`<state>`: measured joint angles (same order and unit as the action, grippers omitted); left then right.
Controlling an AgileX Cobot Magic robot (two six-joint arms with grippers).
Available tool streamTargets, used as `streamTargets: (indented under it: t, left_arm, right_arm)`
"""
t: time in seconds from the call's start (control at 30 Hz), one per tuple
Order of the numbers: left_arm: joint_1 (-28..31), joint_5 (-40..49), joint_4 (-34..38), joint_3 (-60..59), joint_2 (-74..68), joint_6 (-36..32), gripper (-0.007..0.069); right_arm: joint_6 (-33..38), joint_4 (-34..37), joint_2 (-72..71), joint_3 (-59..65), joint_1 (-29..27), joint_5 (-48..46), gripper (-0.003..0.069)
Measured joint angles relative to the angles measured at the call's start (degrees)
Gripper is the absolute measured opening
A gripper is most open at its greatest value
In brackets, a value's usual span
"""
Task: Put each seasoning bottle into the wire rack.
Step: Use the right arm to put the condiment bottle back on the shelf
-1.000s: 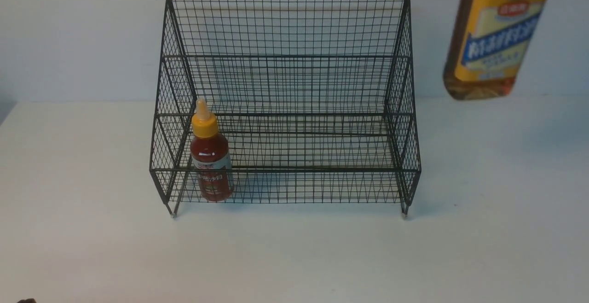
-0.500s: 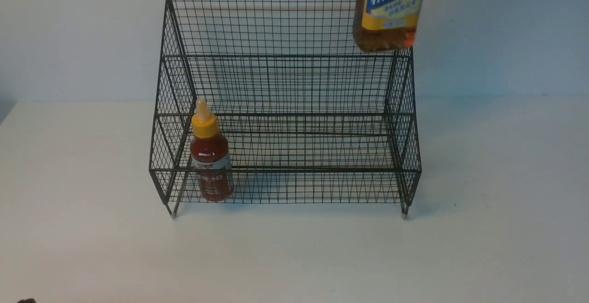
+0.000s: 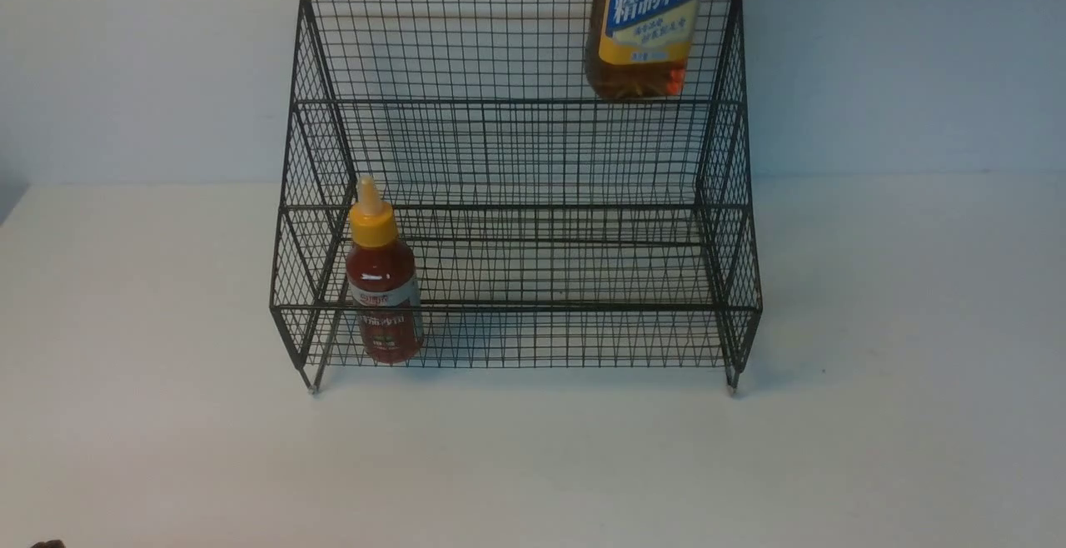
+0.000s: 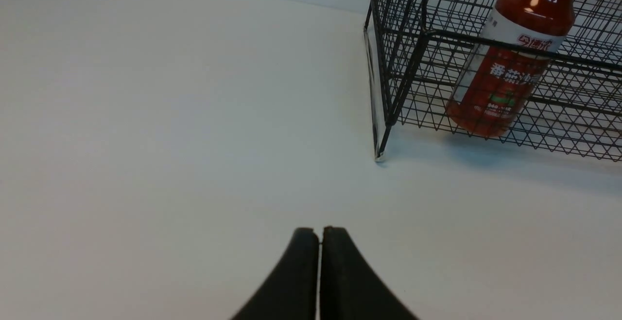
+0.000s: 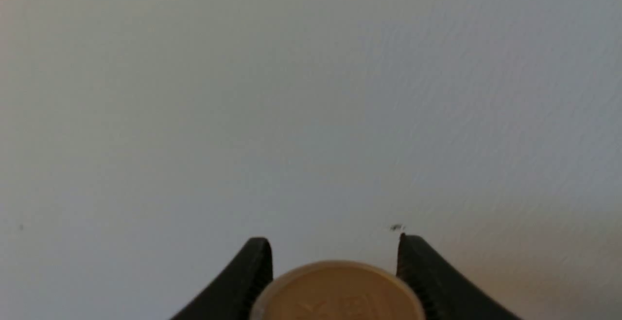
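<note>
The small red bottle [image 3: 383,294] stands upright in the lower tier of the wire rack [image 3: 516,307], at its left end. The right jaws pinch the tall amber bottle [image 3: 645,23] at its tan cap [image 5: 337,291], hanging it high over the rack's right part. The left jaws are pressed together, empty, low over the surface [image 3: 533,465]. Risk noted: gripped so near its top, the bottle may swing into the side wire, or topple on the mesh if I release early.

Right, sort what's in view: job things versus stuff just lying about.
Job: small red-sauce squeeze bottle with yellow nozzle cap; tall amber-liquid bottle with yellow-blue label, in the right gripper; black wire-mesh rack.
Just there: white table; left gripper, shut and idle.
</note>
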<state>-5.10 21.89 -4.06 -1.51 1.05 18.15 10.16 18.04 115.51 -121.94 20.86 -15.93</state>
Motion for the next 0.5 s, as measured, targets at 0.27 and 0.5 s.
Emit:
streamTargets:
  t: [0.27, 0.5]
  left_arm:
    - [0.0, 0.0, 0.0, 0.0, 0.0, 0.0, -0.0005]
    - [0.0, 0.0, 0.0, 0.0, 0.0, 0.0, -0.0005]
  right_arm:
    - [0.1, -4.2, 0.0, 0.0, 0.0, -15.7, 0.0310]
    - [-1.2, -5.9, 0.0, 0.0, 0.0, -26.1, 0.0310]
